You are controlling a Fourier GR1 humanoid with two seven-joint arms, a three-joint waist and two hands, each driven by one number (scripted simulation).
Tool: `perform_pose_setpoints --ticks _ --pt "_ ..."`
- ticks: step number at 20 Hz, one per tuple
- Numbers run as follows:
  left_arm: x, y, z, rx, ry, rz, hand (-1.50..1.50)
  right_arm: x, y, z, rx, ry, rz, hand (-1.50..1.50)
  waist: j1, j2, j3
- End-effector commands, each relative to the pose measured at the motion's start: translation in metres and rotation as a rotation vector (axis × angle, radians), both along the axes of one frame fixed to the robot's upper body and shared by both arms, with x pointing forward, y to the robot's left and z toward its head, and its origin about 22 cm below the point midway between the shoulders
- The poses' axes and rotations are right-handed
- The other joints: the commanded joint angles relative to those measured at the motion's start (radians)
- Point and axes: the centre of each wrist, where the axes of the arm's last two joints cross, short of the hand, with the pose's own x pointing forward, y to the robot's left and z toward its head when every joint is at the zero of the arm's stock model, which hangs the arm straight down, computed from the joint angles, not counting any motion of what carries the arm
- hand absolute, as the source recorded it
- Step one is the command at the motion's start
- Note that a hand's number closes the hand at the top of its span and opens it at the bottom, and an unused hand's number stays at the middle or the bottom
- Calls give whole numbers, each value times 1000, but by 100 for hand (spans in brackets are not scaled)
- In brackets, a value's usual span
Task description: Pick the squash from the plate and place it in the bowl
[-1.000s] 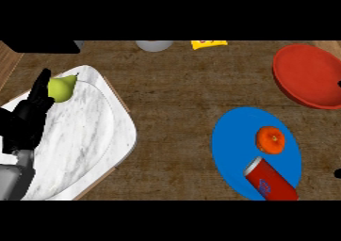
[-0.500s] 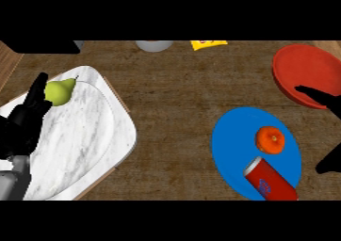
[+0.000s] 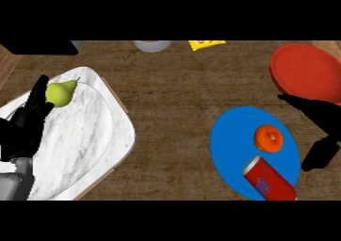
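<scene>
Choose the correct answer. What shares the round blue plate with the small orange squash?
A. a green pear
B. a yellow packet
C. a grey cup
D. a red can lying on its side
D: the red can lies on the round blue plate below the small orange squash, while the green pear is held by the left hand over the white marble board.

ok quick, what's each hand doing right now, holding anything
Left hand: closed on the pear, holding it.
Right hand: open, beside the blue plate, holding nothing.
</scene>
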Motion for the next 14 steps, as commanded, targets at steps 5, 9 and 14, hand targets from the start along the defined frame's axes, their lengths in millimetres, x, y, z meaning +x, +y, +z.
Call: perform_pose_setpoints --ticks 5,9,14 --pt "-3 -14 4 -7 -9 -10 0 -8 15 -29 -67 -136 16 -150 -4 -1 0" --pt "6 -16 9 9 -1 -11 0 0 26 -57 -35 -87 15 -150 -4 0 0" --pt "0 22 13 -1 4 -2 0 -14 22 -55 -46 -29 11 -150 -6 -2 0"
